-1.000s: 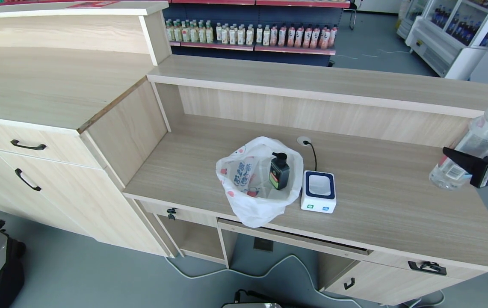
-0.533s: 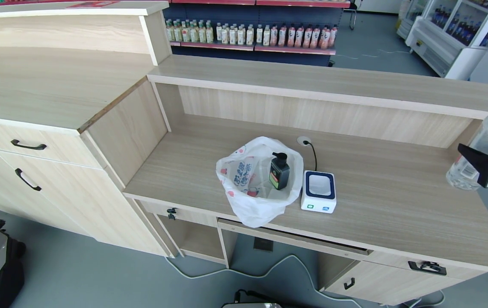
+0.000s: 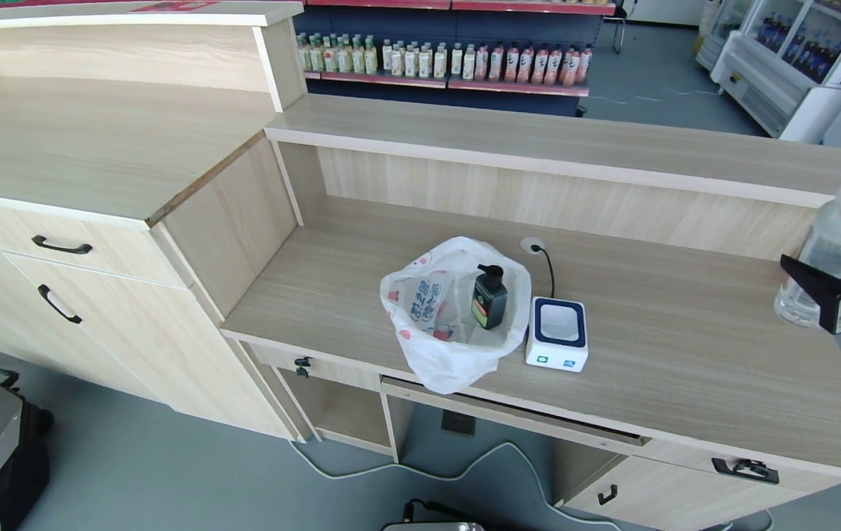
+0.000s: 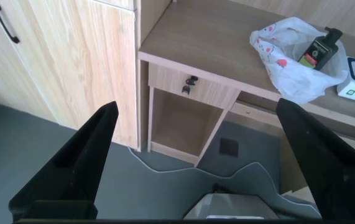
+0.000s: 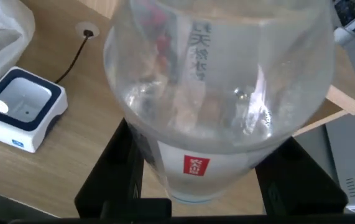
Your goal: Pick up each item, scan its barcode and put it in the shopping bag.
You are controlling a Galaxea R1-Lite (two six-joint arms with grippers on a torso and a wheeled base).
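Note:
My right gripper [image 3: 817, 286] is shut on a clear water bottle [image 3: 835, 247] with a white cap, held tilted above the counter's right end. In the right wrist view the water bottle [image 5: 227, 93] sits between the black fingers [image 5: 118, 177]. The white shopping bag [image 3: 444, 317] stands open on the counter with a black pump bottle [image 3: 489, 299] upright inside. Just right of the bag sits the white barcode scanner [image 3: 557, 333], well left of the held bottle. My left gripper [image 4: 196, 162] hangs open and empty, high above the floor in front of the counter, with the shopping bag [image 4: 289, 56] farther off.
The wooden counter [image 3: 685, 346] has a raised back ledge [image 3: 538, 140] and a taller cabinet [image 3: 96, 147] on the left. A black cable [image 3: 547, 265] runs from the scanner to a hole in the counter. Drawers and an open cubby [image 4: 183, 118] lie under the counter.
My right gripper has carried the water bottle to the right, away from the scanner. The head camera has shifted slightly; the bag, pump bottle and scanner have not moved.

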